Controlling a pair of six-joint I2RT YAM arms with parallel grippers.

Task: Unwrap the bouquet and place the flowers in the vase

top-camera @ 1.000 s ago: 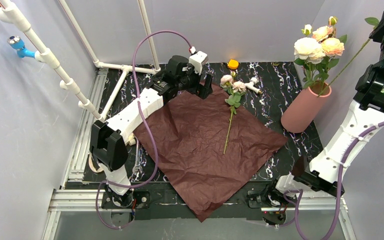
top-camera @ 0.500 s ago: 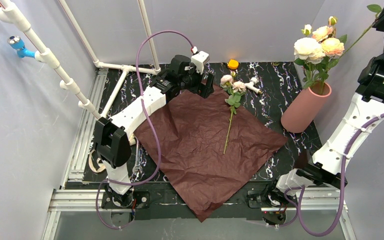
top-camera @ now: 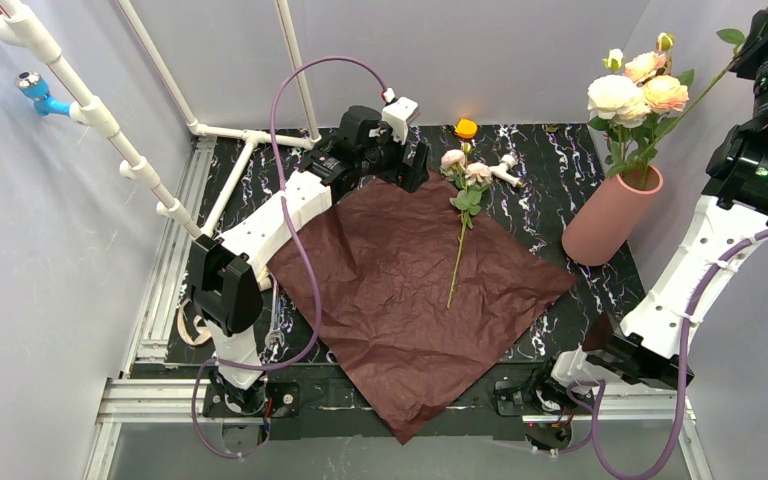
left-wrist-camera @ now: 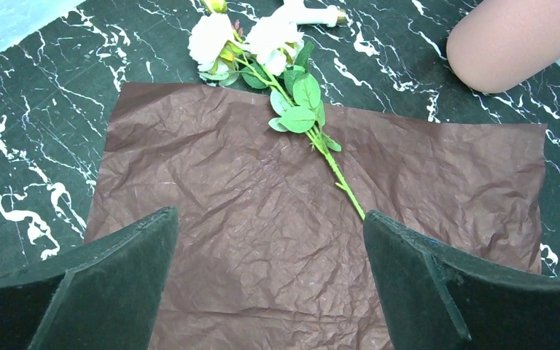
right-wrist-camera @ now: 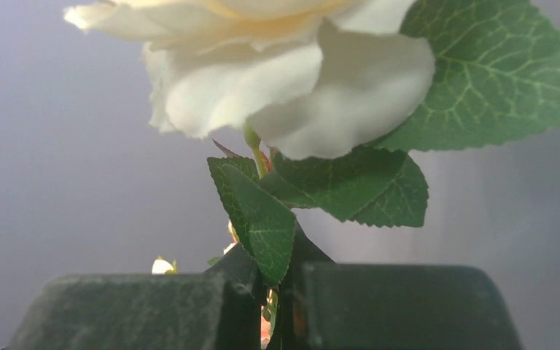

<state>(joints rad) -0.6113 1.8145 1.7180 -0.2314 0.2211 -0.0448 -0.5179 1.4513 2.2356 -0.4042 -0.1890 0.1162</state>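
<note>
Right end effector (right-wrist-camera: 281,306) is clamped on the held rose (right-wrist-camera: 292,73), high above and right of the vase (top-camera: 605,225), its stem slanting down-left toward the vase mouth. A loose flower (top-camera: 458,250) lies on the wrapping paper (top-camera: 400,290) left of the vase, stem running near-to-far. The left end effector (left-wrist-camera: 270,248) is wide open beside its blooms and is the nearer arm.
</note>
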